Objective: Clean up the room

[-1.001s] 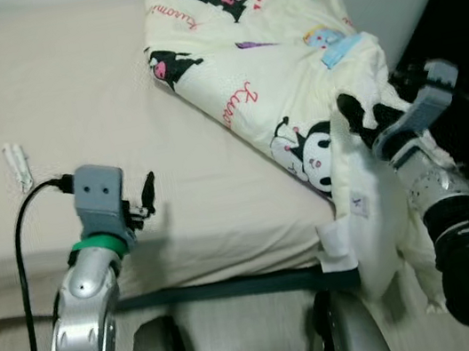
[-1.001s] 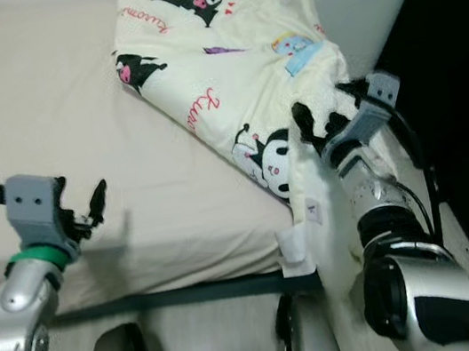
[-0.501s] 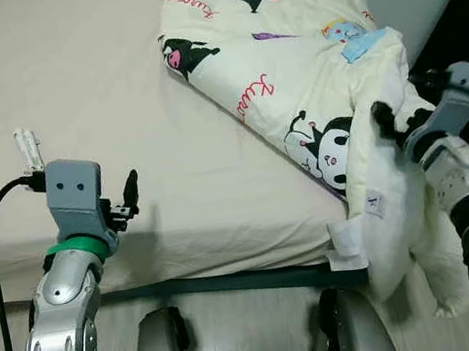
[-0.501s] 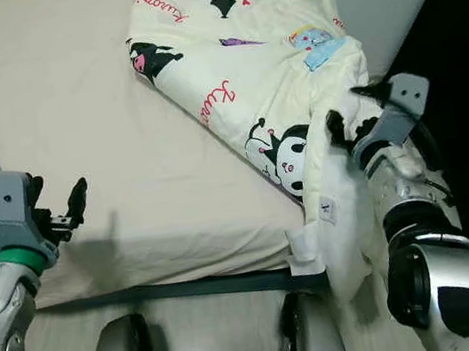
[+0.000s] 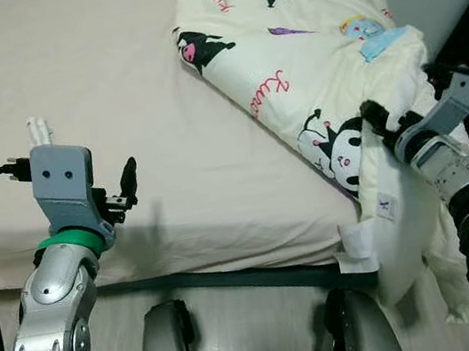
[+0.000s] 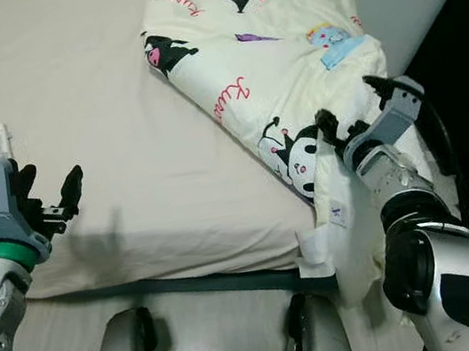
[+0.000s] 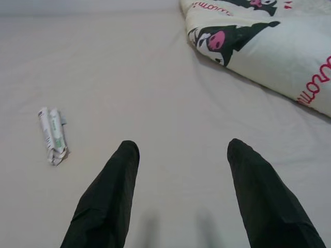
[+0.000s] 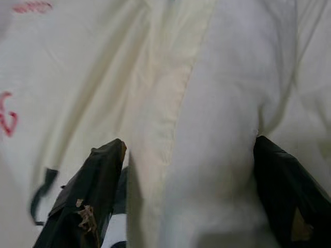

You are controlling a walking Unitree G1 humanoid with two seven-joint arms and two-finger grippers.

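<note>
— Quilt (image 5: 306,64) status? Hanging off the bed's (image 5: 112,88) right edge, my right gripper (image 8: 186,170) spread wide around a fold.
— Change? I've turned slightly left; left gripper (image 7: 178,155) open, empty, near the wrapper (image 7: 53,135).

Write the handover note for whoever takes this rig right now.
Left end effector: open, holding nothing, over the bare bed sheet.
Right end effector: open, fingers either side of a fold of the cartoon-print comforter at the bed's right edge, not clamped.
Comforter lies bunched on the bed's right side, a corner hanging off. A small white wrapper lies on the sheet ahead of the left end effector.
Done: nothing visibly tidied. Left: straighten comforter, remove wrapper.
</note>
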